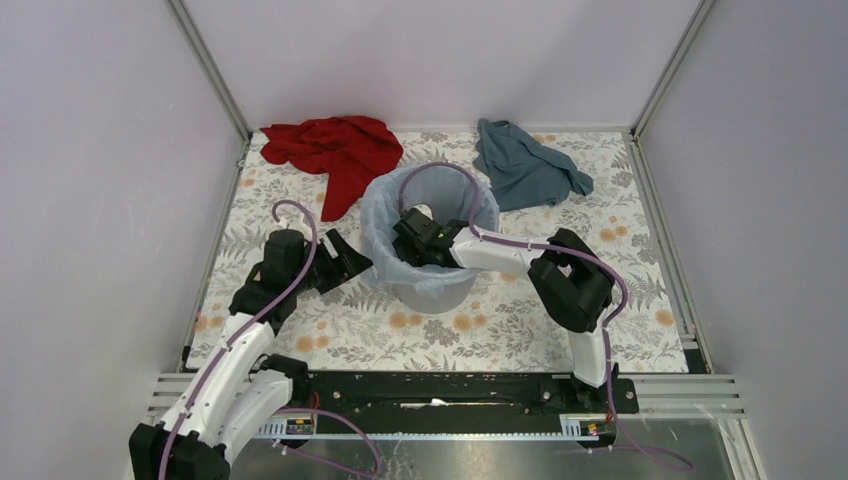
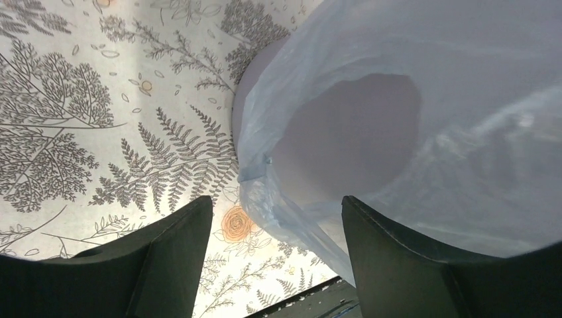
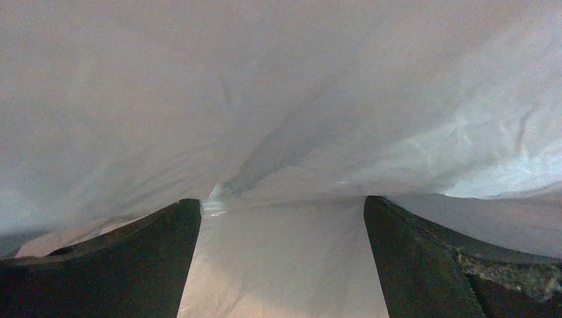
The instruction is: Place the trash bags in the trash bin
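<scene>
The light grey trash bin [image 1: 432, 294] stands mid-table. The pale blue trash bag [image 1: 384, 214] lines it, with its edge folded out over the rim. My right gripper [image 1: 416, 236] reaches down inside the bin. In the right wrist view its jaws [image 3: 281, 212] stand open with only bag film [image 3: 278, 99] ahead of them. My left gripper [image 1: 354, 262] is partway up the bin's left side. In the left wrist view it [image 2: 277, 212] is open. A loose fold of the bag [image 2: 291, 212] hangs between the fingers without being pinched, beside the bare bin wall [image 2: 246, 112].
A red cloth [image 1: 335, 150] lies at the back left and a teal-blue cloth [image 1: 525, 165] at the back right, both on the floral table cover [image 1: 500, 320]. Grey walls enclose the table on three sides. The black base rail [image 1: 450, 390] runs along the near edge.
</scene>
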{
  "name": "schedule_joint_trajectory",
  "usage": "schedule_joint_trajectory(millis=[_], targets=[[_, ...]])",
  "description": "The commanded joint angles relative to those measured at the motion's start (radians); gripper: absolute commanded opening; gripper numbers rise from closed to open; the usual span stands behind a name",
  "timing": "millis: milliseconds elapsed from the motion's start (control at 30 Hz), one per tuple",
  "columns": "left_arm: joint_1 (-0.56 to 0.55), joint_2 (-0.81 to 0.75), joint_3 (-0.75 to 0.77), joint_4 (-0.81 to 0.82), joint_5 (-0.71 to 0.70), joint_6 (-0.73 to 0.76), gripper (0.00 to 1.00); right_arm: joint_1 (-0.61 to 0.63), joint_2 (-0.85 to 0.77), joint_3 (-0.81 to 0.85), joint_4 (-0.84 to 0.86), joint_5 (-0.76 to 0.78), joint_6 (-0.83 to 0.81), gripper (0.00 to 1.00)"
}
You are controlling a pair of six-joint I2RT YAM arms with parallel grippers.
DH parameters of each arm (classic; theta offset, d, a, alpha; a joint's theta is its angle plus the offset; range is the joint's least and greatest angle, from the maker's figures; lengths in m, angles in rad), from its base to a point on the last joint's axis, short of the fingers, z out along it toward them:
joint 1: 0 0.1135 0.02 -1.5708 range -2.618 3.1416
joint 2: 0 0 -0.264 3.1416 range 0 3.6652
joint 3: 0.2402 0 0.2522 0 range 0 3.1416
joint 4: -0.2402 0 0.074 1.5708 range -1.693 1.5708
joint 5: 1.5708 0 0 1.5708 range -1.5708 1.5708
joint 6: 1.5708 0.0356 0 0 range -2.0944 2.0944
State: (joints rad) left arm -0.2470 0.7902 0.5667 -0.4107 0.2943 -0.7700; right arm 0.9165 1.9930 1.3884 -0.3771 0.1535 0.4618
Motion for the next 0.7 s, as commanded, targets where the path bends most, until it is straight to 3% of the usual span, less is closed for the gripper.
schedule_joint_trajectory(millis=[0, 333, 667], targets=[[0.001, -0.062, 0.097, -0.063, -0.048, 0.044, 0.77, 0.002, 0.058, -0.023, 0.042, -0.031, -0.029, 1.0], [0.0, -0.112, 0.162, -0.105, -0.037, 0.049, 0.79, 0.002, -0.163, 0.02, -0.038, -0.037, -0.021, 1.0], [0.0, -0.137, 0.305, -0.192, -0.044, 0.104, 0.86, 0.002, -0.199, 0.122, -0.111, 0.002, -0.066, 1.0]])
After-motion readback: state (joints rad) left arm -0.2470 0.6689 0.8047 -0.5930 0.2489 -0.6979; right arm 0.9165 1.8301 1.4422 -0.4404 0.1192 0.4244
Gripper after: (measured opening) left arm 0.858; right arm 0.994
